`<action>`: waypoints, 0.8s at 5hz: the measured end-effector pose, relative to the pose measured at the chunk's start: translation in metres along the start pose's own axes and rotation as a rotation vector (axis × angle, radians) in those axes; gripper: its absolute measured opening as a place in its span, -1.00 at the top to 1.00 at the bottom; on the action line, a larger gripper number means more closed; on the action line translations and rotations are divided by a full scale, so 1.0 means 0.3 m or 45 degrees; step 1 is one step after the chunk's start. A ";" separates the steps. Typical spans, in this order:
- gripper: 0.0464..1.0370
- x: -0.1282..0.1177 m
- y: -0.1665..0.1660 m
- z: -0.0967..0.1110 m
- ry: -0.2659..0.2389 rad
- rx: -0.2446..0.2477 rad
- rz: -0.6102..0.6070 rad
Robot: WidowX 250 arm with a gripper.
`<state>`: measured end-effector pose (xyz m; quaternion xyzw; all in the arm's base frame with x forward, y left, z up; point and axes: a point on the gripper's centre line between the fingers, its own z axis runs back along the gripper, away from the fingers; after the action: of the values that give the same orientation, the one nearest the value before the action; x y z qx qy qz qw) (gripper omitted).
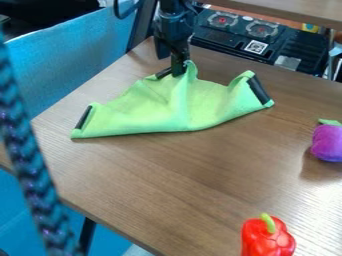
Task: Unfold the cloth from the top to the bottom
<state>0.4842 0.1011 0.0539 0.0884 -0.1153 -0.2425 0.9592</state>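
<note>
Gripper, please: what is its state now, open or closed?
Gripper: at the raised top edge of the green cloth; whether it is open or closed on it cannot be told.

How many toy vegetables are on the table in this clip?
2: a purple eggplant at the view's right edge, and a red pepper at the bottom edge, right of centre. Any under the green cloth would be hidden.
</note>
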 end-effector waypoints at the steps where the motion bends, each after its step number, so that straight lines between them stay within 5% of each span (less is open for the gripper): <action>1: -0.84 -0.006 -0.004 -0.019 0.020 -0.009 0.002; 2: -0.51 -0.006 -0.003 -0.017 0.026 -0.008 0.012; 4: 0.63 -0.006 0.000 -0.018 0.023 -0.002 0.016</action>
<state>0.4841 0.1027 0.0484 0.0890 -0.1071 -0.2356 0.9618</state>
